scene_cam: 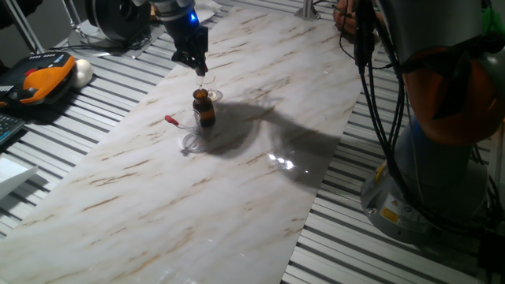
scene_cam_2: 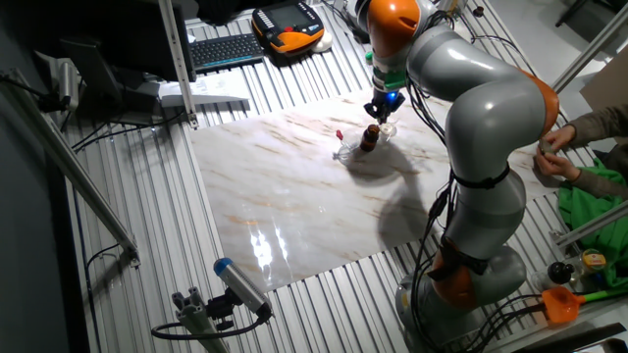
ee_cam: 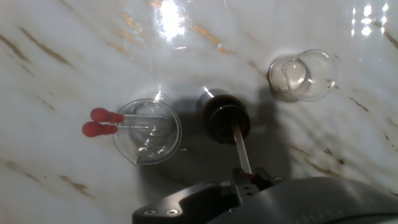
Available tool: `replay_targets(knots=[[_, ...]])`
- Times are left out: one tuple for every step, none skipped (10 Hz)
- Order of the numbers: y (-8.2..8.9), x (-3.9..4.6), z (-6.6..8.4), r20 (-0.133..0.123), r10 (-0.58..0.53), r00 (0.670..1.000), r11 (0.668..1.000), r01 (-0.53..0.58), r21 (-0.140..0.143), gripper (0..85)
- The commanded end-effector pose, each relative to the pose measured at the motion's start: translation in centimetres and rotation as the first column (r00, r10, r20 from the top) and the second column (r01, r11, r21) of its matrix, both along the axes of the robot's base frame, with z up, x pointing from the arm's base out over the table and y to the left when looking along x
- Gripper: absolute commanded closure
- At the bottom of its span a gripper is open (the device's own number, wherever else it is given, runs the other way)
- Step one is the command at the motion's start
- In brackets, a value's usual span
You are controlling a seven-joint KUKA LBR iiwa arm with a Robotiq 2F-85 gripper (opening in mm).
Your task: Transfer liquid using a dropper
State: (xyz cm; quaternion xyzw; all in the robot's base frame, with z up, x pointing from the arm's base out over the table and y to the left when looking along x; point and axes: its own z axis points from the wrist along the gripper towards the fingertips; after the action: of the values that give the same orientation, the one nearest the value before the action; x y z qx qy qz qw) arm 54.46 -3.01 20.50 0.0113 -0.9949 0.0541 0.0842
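Note:
My gripper [ee_cam: 249, 179] is shut on a thin clear dropper [ee_cam: 241, 149] that has a bit of red at the grip. It hangs straight down with its tip at the mouth of the open amber bottle [ee_cam: 225, 119]. From the side, the gripper [scene_cam: 194, 61] stands right above the bottle [scene_cam: 204, 107], with the dropper [scene_cam: 201, 79] between them. The gripper [scene_cam_2: 383, 106] and bottle [scene_cam_2: 369, 139] also show in the other fixed view. A look-alike dropper with a red bulb [ee_cam: 102, 116] lies across a glass beaker [ee_cam: 147, 132] left of the bottle. A second red bulb [ee_cam: 93, 129] shows beside it.
A second small glass beaker [ee_cam: 305, 74] stands right of the bottle in the hand view and just behind it [scene_cam: 213, 95] in one fixed view. The marble board [scene_cam: 237, 181] lies on a slatted metal table. The robot base [scene_cam: 442, 142] and its cables stand at the right.

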Motion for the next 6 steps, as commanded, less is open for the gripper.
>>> replay_targets(knots=[[-0.1,-0.21,0.3,0.001,-0.001,1.0,1.0,0.001,-0.003,68.0],[-0.1,-0.38,0.6,-0.001,-0.003,1.0,1.0,0.003,-0.008,68.0],[-0.2,-0.49,1.0,-0.004,-0.003,1.0,1.0,0.003,-0.009,68.0],[-0.2,-0.55,1.4,-0.008,-0.003,1.0,1.0,0.003,-0.012,68.0],[-0.3,-0.55,1.7,-0.01,-0.004,1.0,1.0,0.004,-0.017,68.0],[-0.3,-0.53,1.9,-0.008,-0.002,1.0,1.0,0.002,-0.023,68.0]])
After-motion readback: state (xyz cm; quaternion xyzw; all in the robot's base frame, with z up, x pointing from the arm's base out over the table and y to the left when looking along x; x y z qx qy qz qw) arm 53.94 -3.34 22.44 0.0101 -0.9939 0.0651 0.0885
